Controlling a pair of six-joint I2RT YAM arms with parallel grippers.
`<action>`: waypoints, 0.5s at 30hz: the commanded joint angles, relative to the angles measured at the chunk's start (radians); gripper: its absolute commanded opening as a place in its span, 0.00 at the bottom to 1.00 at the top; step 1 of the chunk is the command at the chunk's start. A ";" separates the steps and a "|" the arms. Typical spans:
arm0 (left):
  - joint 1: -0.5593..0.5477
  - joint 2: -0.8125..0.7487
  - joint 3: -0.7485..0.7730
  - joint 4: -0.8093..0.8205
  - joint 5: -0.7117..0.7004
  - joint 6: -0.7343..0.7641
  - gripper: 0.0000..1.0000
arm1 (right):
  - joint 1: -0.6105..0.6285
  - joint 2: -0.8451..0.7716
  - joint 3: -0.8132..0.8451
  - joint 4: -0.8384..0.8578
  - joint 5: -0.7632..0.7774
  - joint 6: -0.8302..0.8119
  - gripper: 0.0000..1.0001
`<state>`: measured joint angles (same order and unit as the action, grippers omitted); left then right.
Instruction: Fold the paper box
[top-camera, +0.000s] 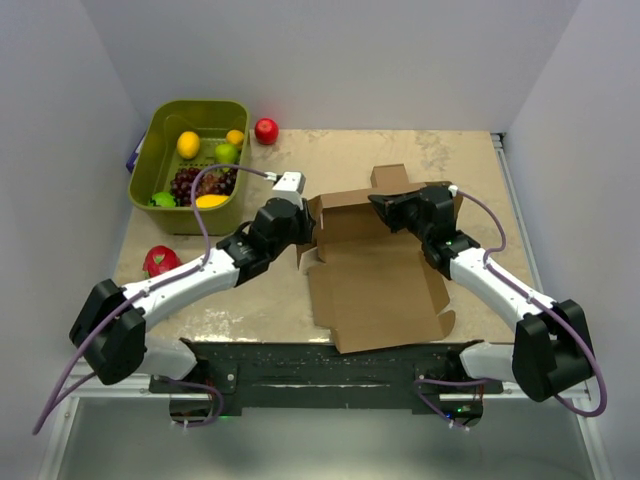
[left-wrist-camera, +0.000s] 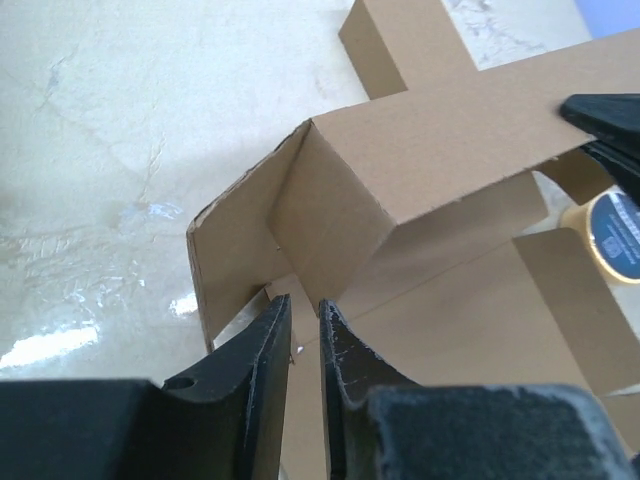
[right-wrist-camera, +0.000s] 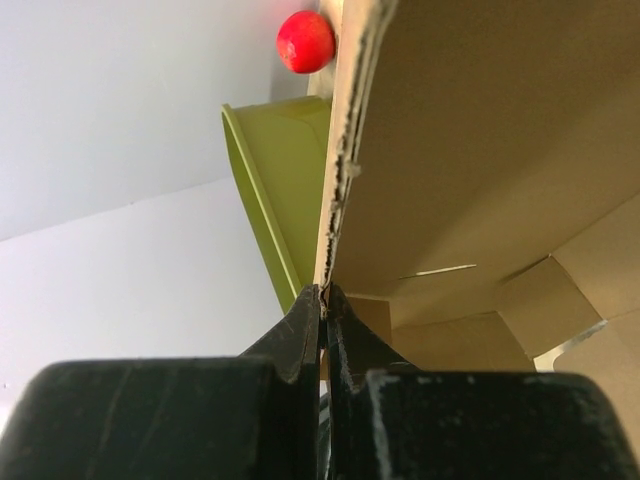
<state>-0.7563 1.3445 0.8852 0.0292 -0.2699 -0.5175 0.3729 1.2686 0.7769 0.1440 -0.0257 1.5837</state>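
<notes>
Two arms meet over the paper box (top-camera: 370, 285), which lies a little right of the middle of the table (top-camera: 250, 300) in the overhead view. Most of it is spread flat toward the bottom of the frame, with its far wall stood up and a narrow flap sticking out beyond that toward the top. The right gripper (right-wrist-camera: 323, 300) comes in from the right and is clamped tight on the raised wall's torn upper edge, which runs straight down into the pinch between its fingertips. The left gripper (left-wrist-camera: 305, 325) sits at the box's upper-left corner, where a side flap is folded round against the wall. Its jaws stand only a narrow slit apart, and the lower corner of that flap is right at the tips. From where I stand I cannot tell whether it has actually caught the cardboard. Off in the upper left sits a green basket (top-camera: 200, 103) holding mixed fruit, with a red apple (top-camera: 266, 131) just beside its right-hand end.
</notes>
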 joint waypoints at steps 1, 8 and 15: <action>0.005 0.038 0.086 0.009 -0.077 0.045 0.21 | 0.003 -0.029 -0.013 0.048 -0.020 -0.025 0.00; 0.005 0.102 0.170 -0.020 -0.098 0.091 0.20 | 0.003 -0.022 -0.014 0.054 -0.029 -0.031 0.00; 0.005 0.136 0.251 0.025 0.026 0.148 0.23 | 0.001 -0.002 -0.016 0.062 -0.043 -0.031 0.00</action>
<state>-0.7547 1.4536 1.0481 -0.0010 -0.3099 -0.4274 0.3729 1.2690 0.7696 0.1593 -0.0475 1.5764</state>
